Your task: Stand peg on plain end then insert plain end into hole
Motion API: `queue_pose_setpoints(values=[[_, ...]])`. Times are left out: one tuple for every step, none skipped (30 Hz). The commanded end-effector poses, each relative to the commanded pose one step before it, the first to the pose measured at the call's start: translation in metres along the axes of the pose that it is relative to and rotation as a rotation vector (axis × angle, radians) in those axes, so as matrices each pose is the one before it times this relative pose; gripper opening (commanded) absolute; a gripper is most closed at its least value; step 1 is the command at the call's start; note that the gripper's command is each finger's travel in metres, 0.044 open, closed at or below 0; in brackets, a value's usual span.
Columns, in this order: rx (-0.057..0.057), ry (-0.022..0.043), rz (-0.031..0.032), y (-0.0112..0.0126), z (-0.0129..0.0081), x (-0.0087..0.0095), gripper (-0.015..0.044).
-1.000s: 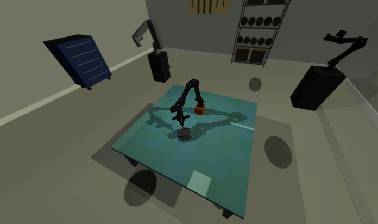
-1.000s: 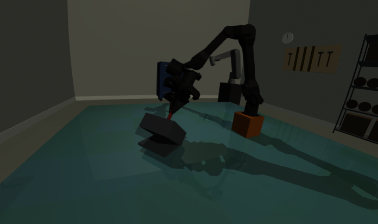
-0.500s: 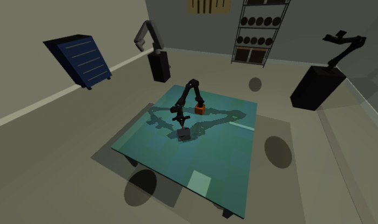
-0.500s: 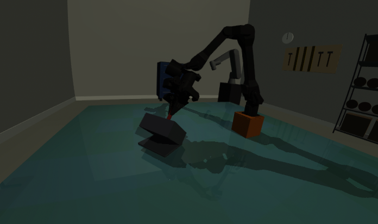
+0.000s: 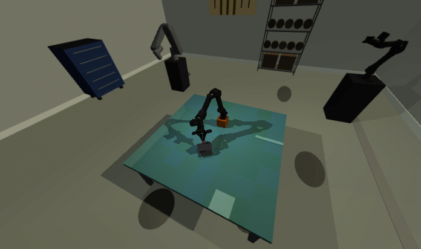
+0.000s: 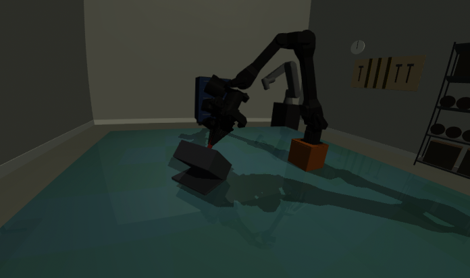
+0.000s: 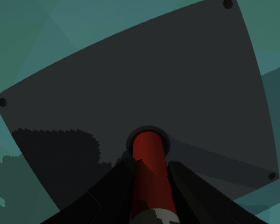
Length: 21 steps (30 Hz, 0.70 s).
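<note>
A red peg (image 5: 202, 140) (image 6: 210, 146) (image 7: 149, 175) is held tilted, with its white band (image 7: 156, 216) at the bottom of the wrist view, on the gripper's side. My gripper (image 5: 202, 138) (image 6: 211, 140) (image 7: 150, 169) is shut on the peg, just above the sloped panel. The dark grey panel (image 5: 204, 147) (image 6: 195, 152) (image 7: 156, 75) faces the gripper. The peg's plain end is at the hole (image 7: 166, 145), whose dark rim shows around it; the end itself is out of sight inside the opening. How deep it sits cannot be told.
The panel's flat base plate (image 6: 198, 183) rests on the teal table (image 5: 243, 173) (image 6: 125, 241). The arm's orange base block (image 5: 222, 121) (image 6: 306, 155) stands behind the panel. Other robot arms on black pedestals (image 5: 178, 74) (image 5: 352, 98) stand off the table.
</note>
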State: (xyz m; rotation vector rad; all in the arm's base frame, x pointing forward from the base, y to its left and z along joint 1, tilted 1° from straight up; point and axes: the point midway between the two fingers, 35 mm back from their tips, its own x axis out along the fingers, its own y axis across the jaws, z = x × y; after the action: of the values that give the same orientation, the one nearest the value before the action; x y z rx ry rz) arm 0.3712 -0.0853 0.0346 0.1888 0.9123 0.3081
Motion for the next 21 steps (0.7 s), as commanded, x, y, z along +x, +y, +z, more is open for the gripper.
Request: queue_pose_setpoints(values=[[0.0003, -0.00201, -0.00102, -0.00013, 0.00102, 0.00318, 0.0000], [0.0000, -0.00003, 0.00002, 0.00003, 0.00004, 0.00056, 0.0000], [0.0000, -0.00003, 0.00002, 0.00003, 0.00004, 0.00052, 0.0000], [0.0000, -0.00003, 0.00002, 0.00003, 0.00004, 0.00057, 0.0000], [0.0000, -0.00003, 0.00002, 0.00003, 0.00004, 0.00052, 0.0000], [0.0000, -0.00003, 0.00002, 0.00003, 0.00003, 0.00057, 0.0000], [0.0000, -0.00003, 0.00002, 0.00003, 0.00003, 0.00052, 0.0000], [0.0000, -0.00003, 0.00002, 0.00001, 0.00000, 0.00055, 0.0000], [0.0000, -0.00002, 0.00002, 0.00001, 0.00000, 0.00050, 0.0000], [0.0000, -0.00002, 0.00001, -0.00002, -0.00005, 0.00050, 0.0000], [0.0000, -0.00002, 0.00001, -0.00002, -0.00004, 0.00046, 0.0000], [0.0000, -0.00002, 0.00001, -0.00003, -0.00007, 0.00045, 0.0000], [0.0000, -0.00002, 0.00001, -0.00003, -0.00007, 0.00041, 0.0000], [0.0000, -0.00002, 0.00001, -0.00006, -0.00009, 0.00055, 0.0000], [0.0000, -0.00001, 0.00001, -0.00003, -0.00004, 0.00025, 0.0000], [0.0000, -0.00001, 0.00001, -0.00006, -0.00009, 0.00040, 0.0000], [0.0000, -0.00001, 0.00000, -0.00003, -0.00004, 0.00021, 0.0000], [0.0000, -0.00001, 0.00000, -0.00007, -0.00008, 0.00028, 0.0000], [0.0000, 0.00000, 0.00000, -0.00003, -0.00004, 0.00015, 0.0000], [0.0000, 0.00000, 0.00000, -0.00007, -0.00008, 0.00017, 0.0000], [0.0000, 0.00000, 0.00000, -0.00004, -0.00004, 0.00009, 0.0000]])
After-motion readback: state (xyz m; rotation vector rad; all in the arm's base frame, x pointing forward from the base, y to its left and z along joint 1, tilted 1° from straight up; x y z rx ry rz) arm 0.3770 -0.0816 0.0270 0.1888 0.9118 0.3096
